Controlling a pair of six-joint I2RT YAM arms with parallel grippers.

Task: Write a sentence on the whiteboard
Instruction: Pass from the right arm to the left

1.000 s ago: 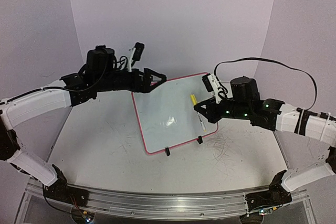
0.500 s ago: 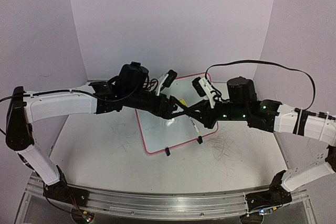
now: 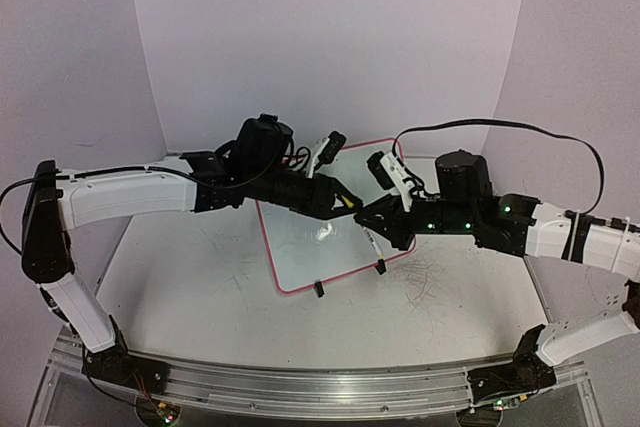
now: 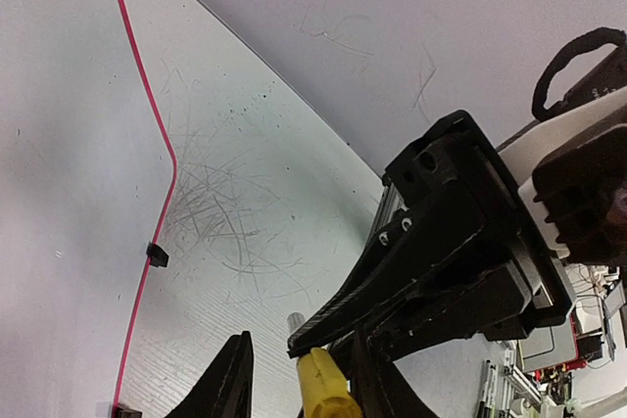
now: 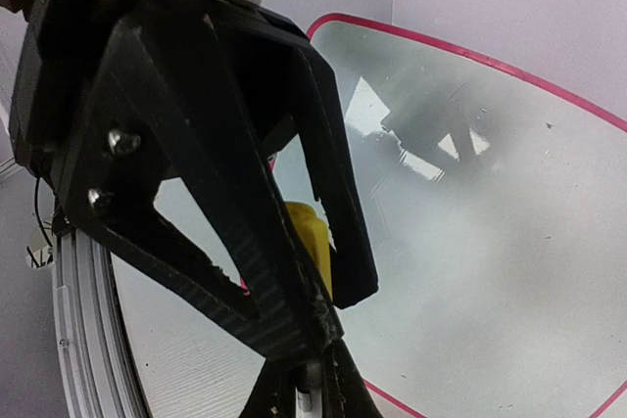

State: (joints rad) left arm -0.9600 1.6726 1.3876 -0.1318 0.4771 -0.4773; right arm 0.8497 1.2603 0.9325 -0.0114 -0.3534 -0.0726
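Note:
The whiteboard, white with a pink-red frame, lies tilted at the middle of the table. No sentence shows on it. My right gripper is shut on a marker's white barrel and holds it over the board's right part. The marker's yellow cap points toward my left gripper. The left jaws stand narrowed around the cap: one finger lies against it, and a gap remains at the other finger.
Two black clip feet sit on the board's near edge. Pen scribbles mark the table right of the board. A black cable loops above the right arm. An aluminium rail runs along the near edge.
My left arm swung right from the board's far-left corner to the marker, and its jaws narrowed around the yellow cap. My right gripper moved the marker left to meet it.

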